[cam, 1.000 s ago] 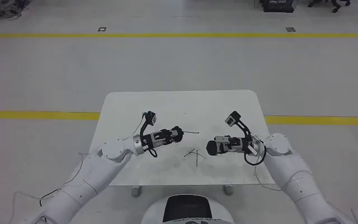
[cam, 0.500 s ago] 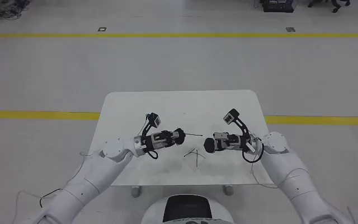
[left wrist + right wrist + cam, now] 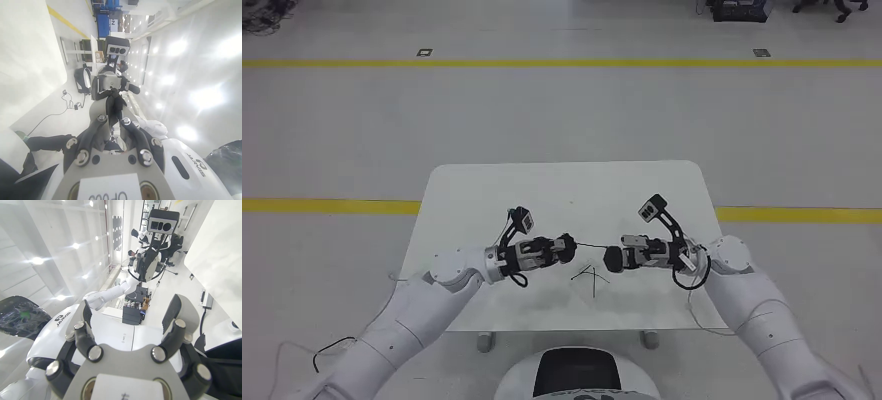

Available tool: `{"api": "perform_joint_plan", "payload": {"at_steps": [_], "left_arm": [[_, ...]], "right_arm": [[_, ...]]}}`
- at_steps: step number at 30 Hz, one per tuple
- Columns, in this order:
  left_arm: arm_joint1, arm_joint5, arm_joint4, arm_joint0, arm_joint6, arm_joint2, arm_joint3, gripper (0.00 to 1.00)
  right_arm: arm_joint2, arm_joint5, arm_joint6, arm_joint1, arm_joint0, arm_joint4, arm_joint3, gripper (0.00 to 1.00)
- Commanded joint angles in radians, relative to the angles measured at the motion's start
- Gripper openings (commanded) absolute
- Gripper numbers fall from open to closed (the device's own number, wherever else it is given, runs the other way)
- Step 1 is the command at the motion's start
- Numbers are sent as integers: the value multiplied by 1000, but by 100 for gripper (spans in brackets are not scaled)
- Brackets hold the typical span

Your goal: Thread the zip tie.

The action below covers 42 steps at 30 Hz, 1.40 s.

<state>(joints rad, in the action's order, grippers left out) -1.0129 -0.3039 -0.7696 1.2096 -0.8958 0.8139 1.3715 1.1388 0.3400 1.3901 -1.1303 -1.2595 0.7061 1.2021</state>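
Note:
A thin black zip tie [image 3: 588,246] is held level above the white table [image 3: 542,190], with my left gripper [image 3: 569,247] shut on one end. Its free end points at my right gripper [image 3: 608,258] and reaches almost to it. In the left wrist view my left gripper [image 3: 114,106] has its dark fingers pressed together, and the right gripper [image 3: 110,86] faces it close ahead. My right gripper [image 3: 129,311] stands open with nothing between its pads [image 3: 87,313]; the left gripper [image 3: 144,266] shows beyond it.
A few loose black zip ties [image 3: 590,276] lie crossed on the table just in front of the two grippers. The table's front edge is close in front of them. Bare tabletop stretches to the back and both sides.
Both grippers have moved toward each other over the table's middle. The zip tie's free end, earlier well short of the right gripper, now nearly reaches it.

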Motion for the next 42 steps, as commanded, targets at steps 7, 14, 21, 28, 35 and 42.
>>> {"api": "perform_joint_plan", "payload": {"at_steps": [7, 14, 21, 28, 35, 42], "left_arm": [[-2, -13, 18, 1, 5, -2, 6, 0], [-7, 9, -5, 8, -15, -5, 10, 0], [-12, 20, -47, 9, -58, -3, -4, 0], [-17, 25, -54, 6, -64, -2, -18, 0], [-21, 28, -61, 6, -70, 0, -25, 0], [-21, 28, -61, 6, -70, 0, -25, 0]], "right_arm": [[0, -1, -7, -1, 0, 3, 0, 100], [32, 0, 0, 2, -12, 7, 5, 100], [41, 0, 0, 0, -15, -7, 5, 94], [35, 0, 0, -4, -12, -20, -3, 65], [27, 0, 0, -8, -9, -34, -8, 50], [18, 0, 0, -11, -5, -45, -17, 47]]}}
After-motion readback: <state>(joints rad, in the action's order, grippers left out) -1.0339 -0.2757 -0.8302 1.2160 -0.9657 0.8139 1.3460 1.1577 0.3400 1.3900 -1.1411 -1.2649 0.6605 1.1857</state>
